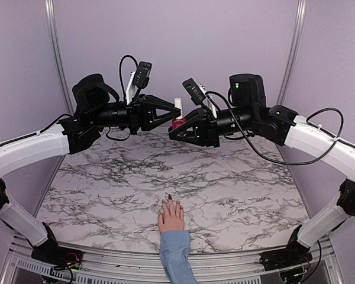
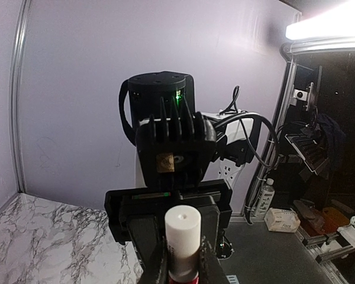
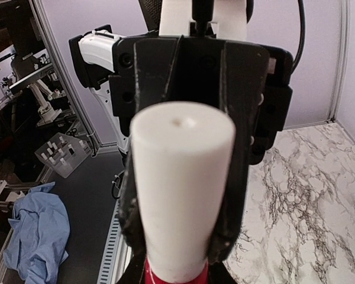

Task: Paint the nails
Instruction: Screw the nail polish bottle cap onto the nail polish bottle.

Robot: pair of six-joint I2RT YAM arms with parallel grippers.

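Your left gripper (image 1: 175,113) was clamped on the white cap (image 1: 178,105) of the polish bottle (image 1: 178,123). Your right gripper (image 1: 175,130) was closed lower, on its red body, and together they held it high over the far side of the table (image 1: 236,177). Well apart from it, the nails (image 1: 170,197) lay on the pink hand (image 1: 171,218), flat at the near edge.

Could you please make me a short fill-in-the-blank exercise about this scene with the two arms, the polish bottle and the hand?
1. The polish bottle has a cap of ___ colour.
2. The hand lies flat on the marble table and wears a light ___ sleeve.
3. The left gripper and the right gripper hold the bottle ___ the table, not on it.
Missing words: white; blue; above.
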